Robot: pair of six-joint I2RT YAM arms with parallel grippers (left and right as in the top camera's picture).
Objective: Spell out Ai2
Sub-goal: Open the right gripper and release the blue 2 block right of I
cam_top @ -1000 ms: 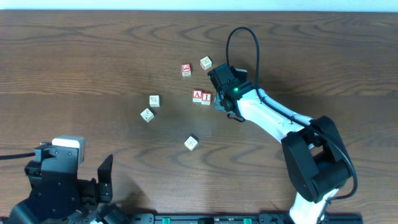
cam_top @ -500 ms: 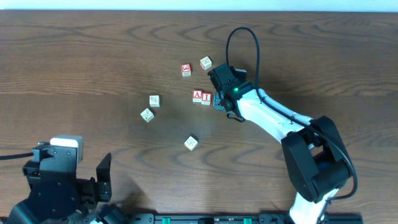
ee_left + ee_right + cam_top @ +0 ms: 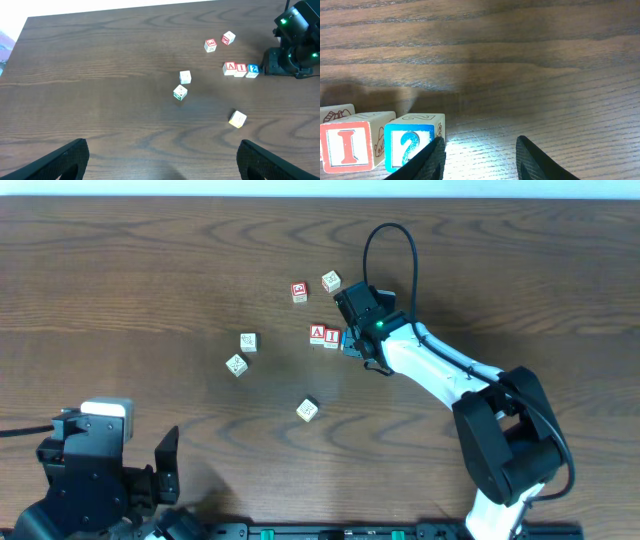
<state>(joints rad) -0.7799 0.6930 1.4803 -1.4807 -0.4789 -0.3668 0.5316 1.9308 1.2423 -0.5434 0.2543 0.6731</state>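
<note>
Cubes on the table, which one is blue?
The cube with the 2, last in the row beside the red I cube. Only it is blue.

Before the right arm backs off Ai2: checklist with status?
1. A, I, 2 in line, in order: ok.
2. 2 flush against I: cannot tell; the right wrist view shows a thin seam.
3. Right tool empty, jaws apart: ok.
4. Its finger clear of 2: cannot tell; it overlaps the cube's corner in view.
5. Left tool open, empty, far from 2: ok.
6. Spare cubes apart from A, I, 2: ok.
</note>
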